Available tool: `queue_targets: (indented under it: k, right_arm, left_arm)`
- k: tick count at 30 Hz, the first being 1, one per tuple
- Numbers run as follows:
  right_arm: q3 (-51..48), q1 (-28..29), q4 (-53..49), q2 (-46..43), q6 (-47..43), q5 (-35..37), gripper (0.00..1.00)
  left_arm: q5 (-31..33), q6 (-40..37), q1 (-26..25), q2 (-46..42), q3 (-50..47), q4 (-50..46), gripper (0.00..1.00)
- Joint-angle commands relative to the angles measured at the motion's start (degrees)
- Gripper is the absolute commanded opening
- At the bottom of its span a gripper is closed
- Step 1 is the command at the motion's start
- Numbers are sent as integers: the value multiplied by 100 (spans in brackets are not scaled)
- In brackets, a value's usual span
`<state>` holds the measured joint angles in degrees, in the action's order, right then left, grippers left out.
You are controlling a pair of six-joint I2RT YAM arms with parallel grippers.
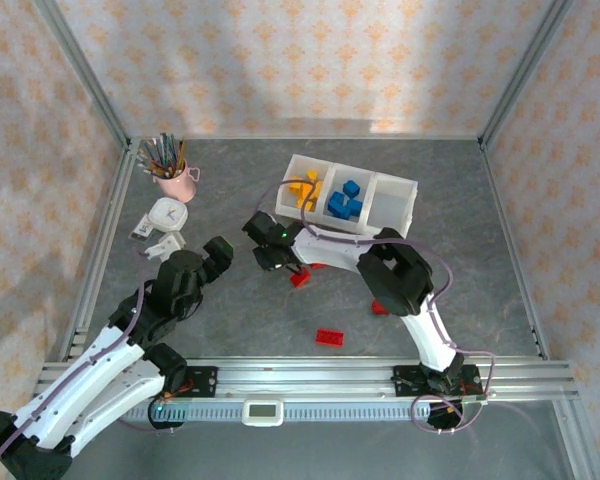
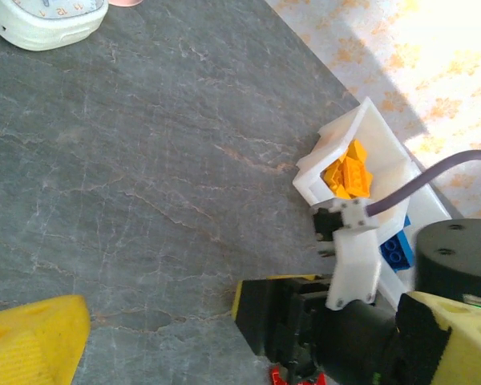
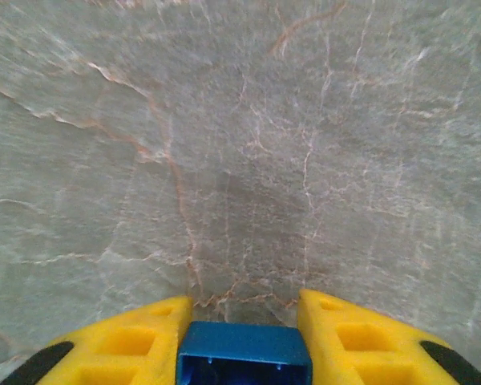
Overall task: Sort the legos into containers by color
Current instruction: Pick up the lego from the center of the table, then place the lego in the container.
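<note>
— Legos (image 1: 329,337) by the near edge of the desk (image 1: 480,300), what colour?
— Red. That one lies flat nearest the edge; a second red lego (image 1: 380,307) sits just beyond it, to the right.
— And the end effectors?
— Mid-desk. The right end effector (image 3: 242,306) is clenched on a blue lego (image 3: 244,353), with a third red lego (image 1: 300,278) just beside it. The left end effector (image 1: 221,252), nearer the left edge, is released, fingers spread apart.
— Farther back?
— The tray (image 1: 392,226) lies angled toward the far edge. Yellow legos (image 1: 306,190) sit in its left compartment, blue legos (image 1: 345,202) in the middle one.
</note>
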<state>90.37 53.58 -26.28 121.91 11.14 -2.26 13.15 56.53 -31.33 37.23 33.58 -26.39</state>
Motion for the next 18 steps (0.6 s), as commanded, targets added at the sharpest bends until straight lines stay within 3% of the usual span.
queue_targets:
  k: [1, 9, 18]
  right_arm:
    - [40, -194, -61, -810, -13, -80, 34]
    - [-185, -1195, -75, -1483, -19, 41, 35]
    - [271, -2451, -34, -909, -78, 540, 35]
  left_arm:
    - [-63, -348, 66, 266, 434, 118, 99]
    - [-444, -867, 63, 1468, 1314, 574, 99]
    - [-1248, -1364, 66, 2667, 1600, 1883, 99]
